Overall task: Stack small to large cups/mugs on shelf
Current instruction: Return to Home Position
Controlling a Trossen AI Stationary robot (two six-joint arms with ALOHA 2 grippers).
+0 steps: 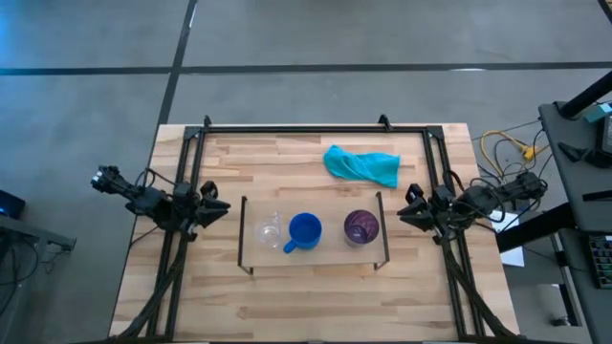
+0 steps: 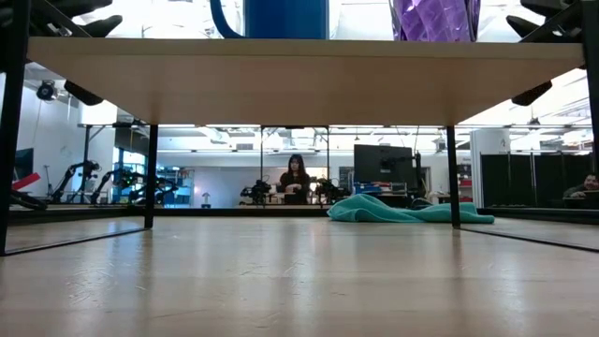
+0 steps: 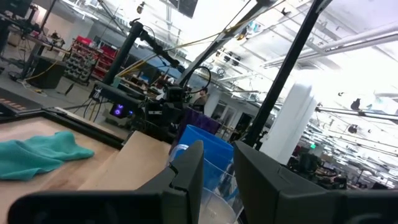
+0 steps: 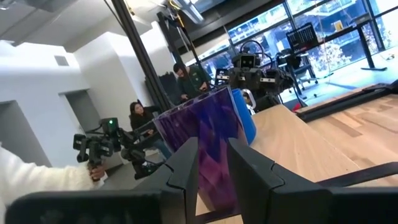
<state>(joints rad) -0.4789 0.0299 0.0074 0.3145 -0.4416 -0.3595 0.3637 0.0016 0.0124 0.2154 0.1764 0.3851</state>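
So, shelf (image 1: 316, 258): mid-table (image 1: 287, 306), between the two arms, long side running from left arm to right arm.
Glass cup (image 1: 271, 231): upright on the shelf, at the end nearest the left arm, just beside the blue mug.
Blue mug (image 1: 304, 230): upright on the shelf, in the middle of the row, handle angled toward the glass cup's side.
Purple cup (image 1: 360, 227): upright on the shelf, at the end nearest the right arm, a little apart from the blue mug.
Left gripper (image 1: 225, 208): off the shelf's left end, pointing at the glass cup; fingers (image 3: 189, 171) parted by a narrow gap, nothing between them.
Right gripper (image 1: 402, 212): off the shelf's right end, facing the purple cup; fingers (image 4: 186, 165) likewise a little apart, gripping nothing.
Teal cloth (image 1: 361, 164): crumpled on the tabletop behind the shelf, toward the right arm's side, clear of the shelf.
Room beyond: a person (image 2: 295, 178) far off, seen under the shelf in the low view.
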